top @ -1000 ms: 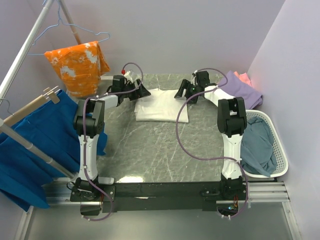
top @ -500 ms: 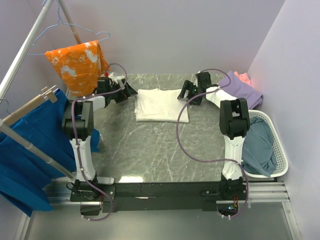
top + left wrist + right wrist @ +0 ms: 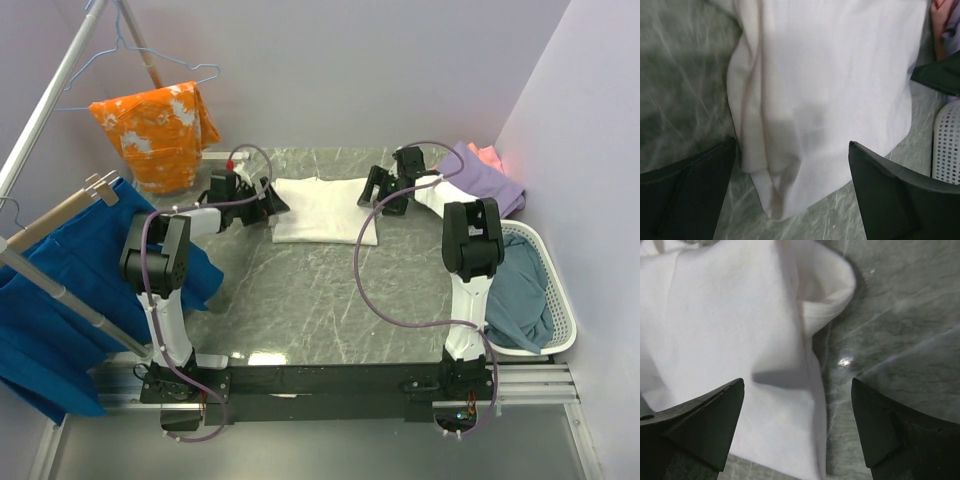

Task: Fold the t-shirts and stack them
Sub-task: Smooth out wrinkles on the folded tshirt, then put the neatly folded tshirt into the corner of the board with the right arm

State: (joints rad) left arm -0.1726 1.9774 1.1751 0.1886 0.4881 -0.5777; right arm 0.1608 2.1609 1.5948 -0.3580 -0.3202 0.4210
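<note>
The left gripper (image 3: 265,202) and right gripper (image 3: 378,190) gape wide, holding nothing, just beside opposite ends of the white tee (image 3: 320,210), which we have let go; it lies folded on the bench (image 3: 300,295). We judge stacking comes next.

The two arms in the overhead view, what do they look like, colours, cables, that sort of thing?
Both the left arm and the right arm have white links with chunky black joints, on black bases. A mauve cable loops loosely along each. The jaws are matte black wedges, seen close in the wrist views.
</note>
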